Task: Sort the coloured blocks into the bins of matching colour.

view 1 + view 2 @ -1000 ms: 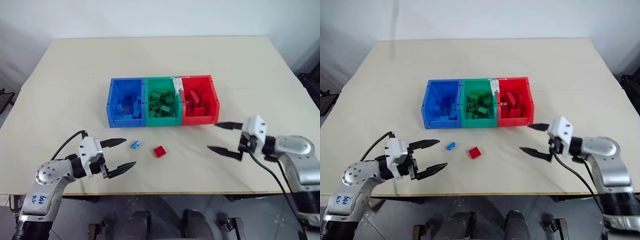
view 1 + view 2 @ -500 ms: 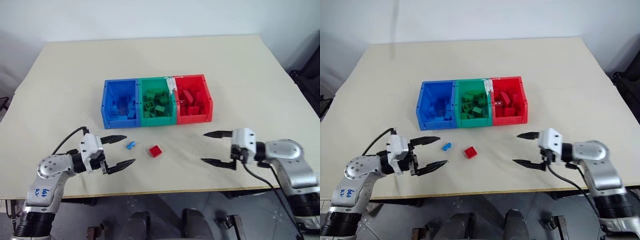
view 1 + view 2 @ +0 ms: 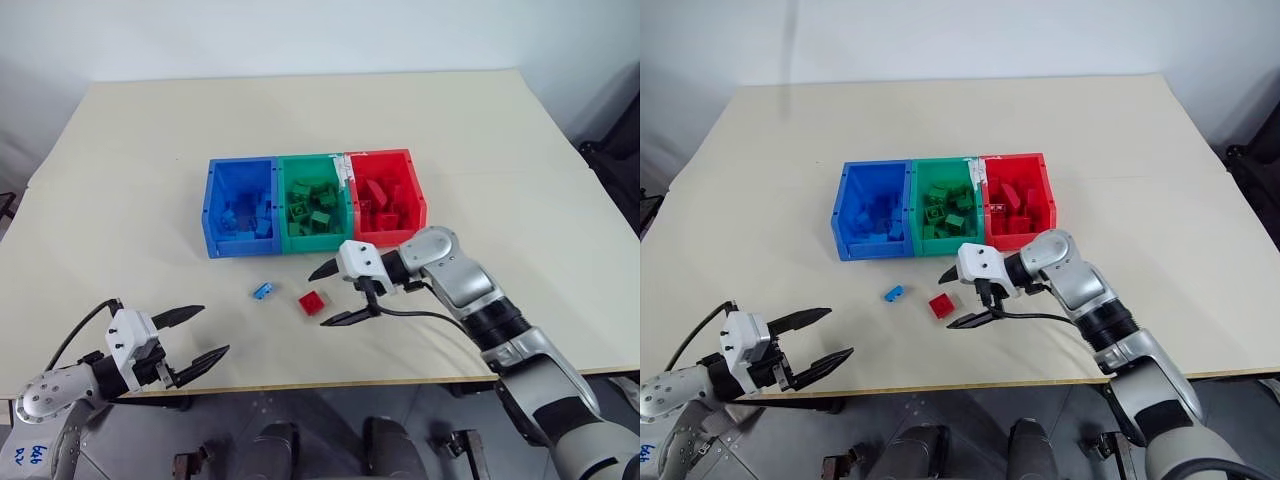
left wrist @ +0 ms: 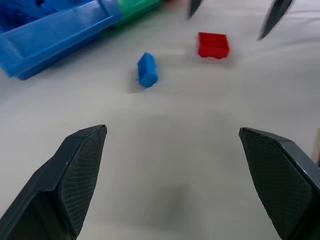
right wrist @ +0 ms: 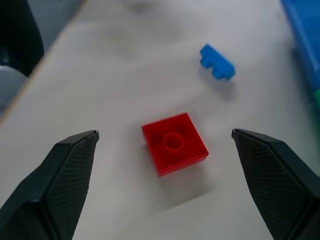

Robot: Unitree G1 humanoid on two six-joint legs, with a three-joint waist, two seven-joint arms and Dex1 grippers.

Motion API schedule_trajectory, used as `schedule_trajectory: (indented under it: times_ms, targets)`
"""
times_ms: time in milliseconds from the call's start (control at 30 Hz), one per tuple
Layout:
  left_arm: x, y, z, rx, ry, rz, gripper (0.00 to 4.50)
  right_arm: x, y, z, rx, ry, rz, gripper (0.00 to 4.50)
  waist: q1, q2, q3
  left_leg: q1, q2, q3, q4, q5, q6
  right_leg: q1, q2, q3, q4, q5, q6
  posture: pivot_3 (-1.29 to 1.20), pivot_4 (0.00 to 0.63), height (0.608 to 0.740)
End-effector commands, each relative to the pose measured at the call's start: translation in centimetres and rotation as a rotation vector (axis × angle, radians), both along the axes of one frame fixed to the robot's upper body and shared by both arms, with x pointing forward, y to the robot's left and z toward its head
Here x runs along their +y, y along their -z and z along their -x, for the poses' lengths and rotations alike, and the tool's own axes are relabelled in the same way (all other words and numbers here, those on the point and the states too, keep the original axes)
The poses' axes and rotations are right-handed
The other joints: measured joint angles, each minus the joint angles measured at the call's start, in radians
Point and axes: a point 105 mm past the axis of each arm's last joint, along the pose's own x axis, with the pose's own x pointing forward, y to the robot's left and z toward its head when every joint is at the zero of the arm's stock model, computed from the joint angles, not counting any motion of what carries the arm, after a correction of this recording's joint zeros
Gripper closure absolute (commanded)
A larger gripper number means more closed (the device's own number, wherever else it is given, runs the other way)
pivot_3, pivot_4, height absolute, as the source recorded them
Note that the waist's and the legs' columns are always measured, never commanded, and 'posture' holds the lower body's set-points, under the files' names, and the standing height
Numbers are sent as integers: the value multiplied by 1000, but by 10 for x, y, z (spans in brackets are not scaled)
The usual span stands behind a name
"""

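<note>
Two loose bricks left on the table (image 3: 120, 170) in front of the bins (image 3: 315, 200): red block (image 3: 312, 301) at about 6 o'clock from the green bin, small blue block (image 3: 264, 290) just beside it at its 10 o'clock, apart from it. Other bricks already lying in the blue, green and red compartments.

Right gripper (image 3: 338, 295) spread wide and empty, just at 3 o'clock of the red block, one finger on the bin side, the other on the near side — not touching it. Left gripper (image 3: 192, 333) also wide open, holding nothing, low near the table's front edge at about 8 o'clock from the blue block, well apart.

Step in hand, judged: taking the red block with the right. Best done by centring the brick between the fingers, squaring them to its flat sides, lowering to the tabletop before closing — then lifting straight up, clear of the blue block, and carrying toward 1 o'clock to the red bin.
</note>
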Motion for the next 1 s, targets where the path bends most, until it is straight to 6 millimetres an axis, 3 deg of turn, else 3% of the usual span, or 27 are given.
schedule_trajectory:
  times_ms: [33, 67, 167, 433, 667, 767, 933, 1000]
  targets:
    - [-5, -8, 1, -44, 9, -5, 0, 1, -3, -5, -38, -11, 34, 39, -3, 0, 0, 0, 0, 0, 0, 0, 0, 0, 0, 0, 0, 0, 0, 0, 150, 740]
    - [-5, -9, 0, -44, 8, -4, 0, 1, -3, -6, -38, -10, 39, 39, -4, 0, 0, 0, 0, 0, 0, 0, 0, 0, 0, 0, 1, 0, 0, 0, 150, 740]
    - [-7, -9, -2, -50, 18, -3, 0, 2, -2, -7, -28, -16, 49, 580, -5, 0, 0, 0, 1, 0, 0, 0, 0, 0, 1, 0, 3, 0, 0, 0, 150, 740]
    - [-11, -14, -9, -66, 44, -2, 0, 4, -4, -4, -13, -11, 27, 3297, -7, 0, 0, 0, 4, 1, 0, -1, -3, -1, 5, 0, 3, 0, -1, 0, 150, 740]
    - [-11, -14, -11, -68, 51, -5, 0, -3, -8, -5, -2, 35, 16, 3297, -6, 0, 0, 0, 6, 1, 0, -2, -3, -1, 7, 1, 3, 0, -2, 0, 150, 740]
    - [-11, -15, -11, -68, 54, -7, 0, -6, -11, -4, 3, 40, 16, 2755, -5, 0, 0, 0, 6, 1, 0, -2, -3, -1, 7, 1, 3, 0, -2, 0, 150, 740]
    - [-9, -13, -9, -61, 56, -9, 0, 2, -14, -3, -72, -19, 11, 1143, -6, 0, 0, 0, 6, 1, 0, -2, -4, -1, 8, 1, 2, 0, -2, 0, 150, 740]
    - [-9, -13, -9, -59, 59, -9, 0, 10, -12, -3, -70, -47, 10, 1143, -8, 0, 0, 0, 6, 1, 0, -2, -4, -1, 8, 1, 2, 0, -2, 0, 150, 740]
